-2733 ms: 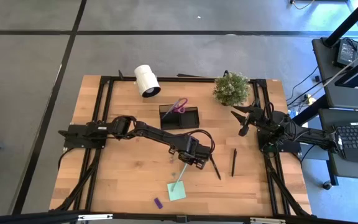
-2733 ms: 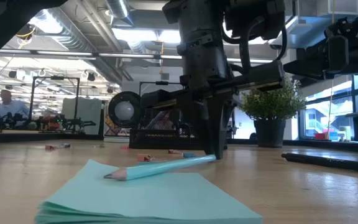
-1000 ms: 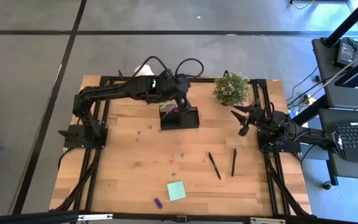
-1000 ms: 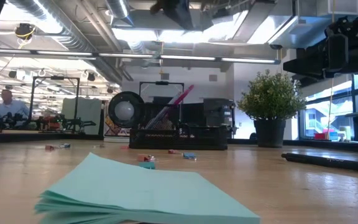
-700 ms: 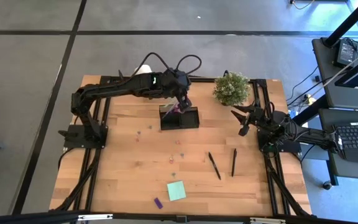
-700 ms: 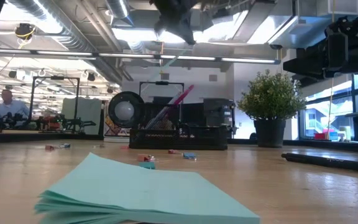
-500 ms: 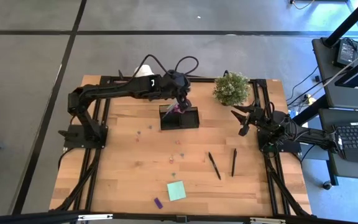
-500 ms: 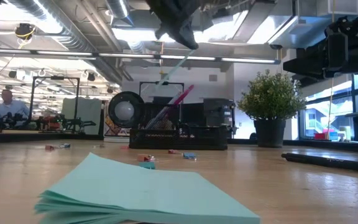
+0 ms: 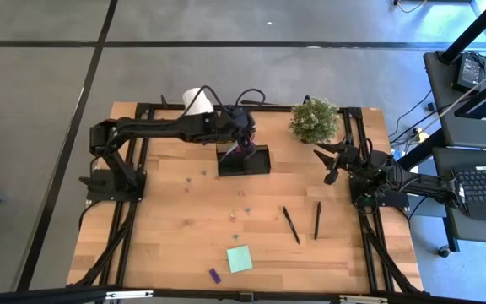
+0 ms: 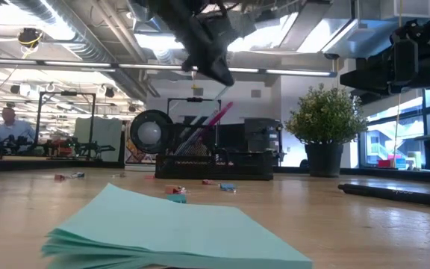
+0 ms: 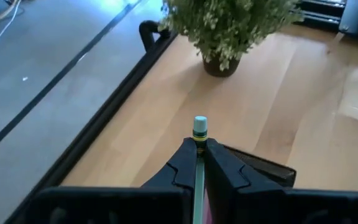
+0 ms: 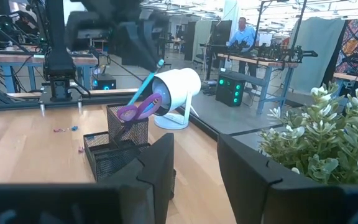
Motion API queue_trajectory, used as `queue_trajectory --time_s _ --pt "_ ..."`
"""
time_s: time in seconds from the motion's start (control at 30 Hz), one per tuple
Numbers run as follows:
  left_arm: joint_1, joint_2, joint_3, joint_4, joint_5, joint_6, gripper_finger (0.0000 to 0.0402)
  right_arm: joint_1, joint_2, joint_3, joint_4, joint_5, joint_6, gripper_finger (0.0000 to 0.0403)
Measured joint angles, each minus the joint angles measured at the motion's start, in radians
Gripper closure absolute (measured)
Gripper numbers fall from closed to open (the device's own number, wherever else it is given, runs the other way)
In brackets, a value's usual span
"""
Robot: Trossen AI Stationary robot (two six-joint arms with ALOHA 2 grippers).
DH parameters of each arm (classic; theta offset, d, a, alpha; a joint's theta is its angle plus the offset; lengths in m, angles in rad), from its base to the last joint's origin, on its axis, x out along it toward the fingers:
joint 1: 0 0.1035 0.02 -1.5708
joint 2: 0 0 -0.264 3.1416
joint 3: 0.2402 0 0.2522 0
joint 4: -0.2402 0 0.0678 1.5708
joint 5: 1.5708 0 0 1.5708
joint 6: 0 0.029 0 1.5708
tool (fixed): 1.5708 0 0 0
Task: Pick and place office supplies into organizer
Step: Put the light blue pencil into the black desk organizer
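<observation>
My left gripper (image 9: 245,140) hangs over the black organizer (image 9: 244,160) at the table's far middle, shut on a pale green pencil (image 12: 145,83). Purple-handled scissors (image 12: 139,107) stand in the organizer's taller section (image 12: 128,132). Two black pens (image 9: 290,225) (image 9: 317,219) lie flat on the table's right half. A mint-green sticky pad (image 9: 240,258) and a small purple piece (image 9: 214,275) lie near the front edge. My right gripper (image 12: 194,163) waits open at the right edge, touching nothing. My left gripper pinches the pencil just below its eraser end (image 11: 199,138) between its two fingers (image 11: 221,167). The fingers slant down from the table's left. The eraser sticks out past the fingertips. The pencil slants down below them, its lower part beside the scissors in the taller section.
A white lamp stands at the far edge, left of the organizer. A small green plant (image 9: 314,121) stands to the organizer's right. Small coloured bits (image 9: 241,192) are scattered on the wood in front of the organizer.
My left gripper has risen and moved over the organizer, still shut on the pencil. The pencil has risen with it, and its lower end now reaches the taller section by the scissors.
</observation>
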Motion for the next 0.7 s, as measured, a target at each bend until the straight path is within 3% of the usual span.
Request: queue_trajectory --time_s 0.7 --pt "0.004 -0.103 -0.325 0.305 0.009 -0.030 0.0389 0.000 0.000 0.000 0.000 0.000 0.001 0.0274"
